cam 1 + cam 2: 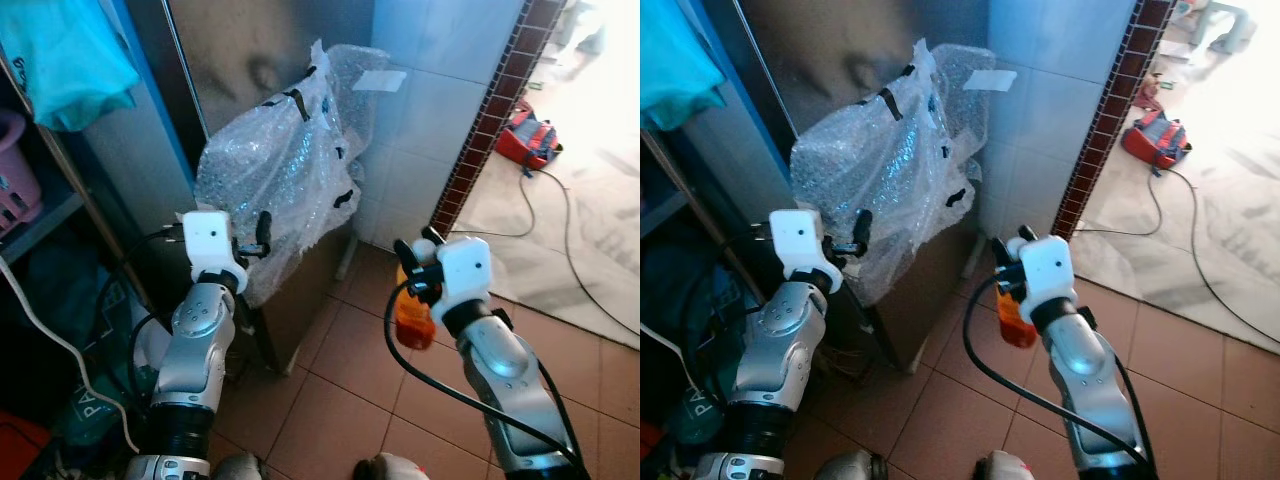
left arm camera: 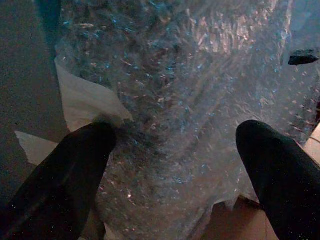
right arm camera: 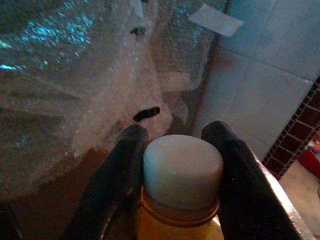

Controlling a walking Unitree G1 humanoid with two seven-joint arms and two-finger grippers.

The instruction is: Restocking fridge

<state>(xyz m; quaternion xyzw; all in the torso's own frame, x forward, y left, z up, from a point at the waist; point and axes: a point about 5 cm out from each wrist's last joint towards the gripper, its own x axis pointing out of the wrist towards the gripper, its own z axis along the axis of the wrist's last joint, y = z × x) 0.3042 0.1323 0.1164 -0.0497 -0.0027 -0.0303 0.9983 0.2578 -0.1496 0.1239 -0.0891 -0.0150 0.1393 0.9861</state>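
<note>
A terracotta-tiled floor [image 1: 330, 400] runs up to a pale tiled wall [image 1: 450, 90] edged by a strip of dark red mosaic, with sunlit ground beyond where a red bag [image 1: 528, 140] and a trailing cable lie. Against the wall stands a bulky object swathed in clear bubble wrap held by black tape [image 1: 275, 160], and behind it a tall grey metal surface [image 1: 250, 50] that may be the fridge, though I can't be sure from here.

The right gripper [image 3: 176, 165] is pinching an orange bottle with a white screw cap [image 3: 182, 172] by the neck, its black fingers [image 3: 117, 175] pressed against either side of the cap. The bottle hangs over the floor just right of the wrapped object, carried low in front of the robot. The left gripper [image 2: 175, 165] is spread wide and holds nothing, raised close to the bubble wrap.

This looks like the carrying stage: one item in hand, not yet at a shelf. Next, I'd judge, the robot has to find and open the fridge door with its free gripper, while keeping the bottle upright.

The head views show the orange body of the bottle [image 1: 412, 318] below the wrist and both arms. The right wrist view gives the clamp on the cap up close. The left wrist view shows how near those empty fingers are to the wrap.
</note>
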